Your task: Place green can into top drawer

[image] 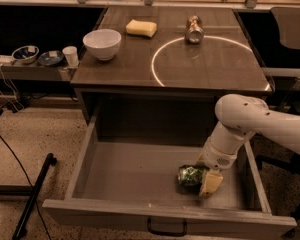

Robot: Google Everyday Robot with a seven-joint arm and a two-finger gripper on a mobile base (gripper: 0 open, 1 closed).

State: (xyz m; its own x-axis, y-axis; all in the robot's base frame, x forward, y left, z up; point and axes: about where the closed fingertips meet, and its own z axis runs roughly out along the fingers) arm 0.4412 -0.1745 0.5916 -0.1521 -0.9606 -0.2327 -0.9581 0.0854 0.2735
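Green can in the open top drawer, end effector down at it.

Top drawer (88, 149) is pulled fully out below the desk (225, 71), black handle (166, 229) on the front panel. Green can (190, 175) lies on its side on the drawer floor, front-right area, well short of the right wall. White arm (255, 124) reaches in from the right; end effector (207, 180) sits just beside the can's right end, pale pad touching it. It is open and has released the can. On the desk: white bowl (102, 43), yellow sponge (141, 28), brownish can (193, 28) on its side at the back, all well apart from the drawer.
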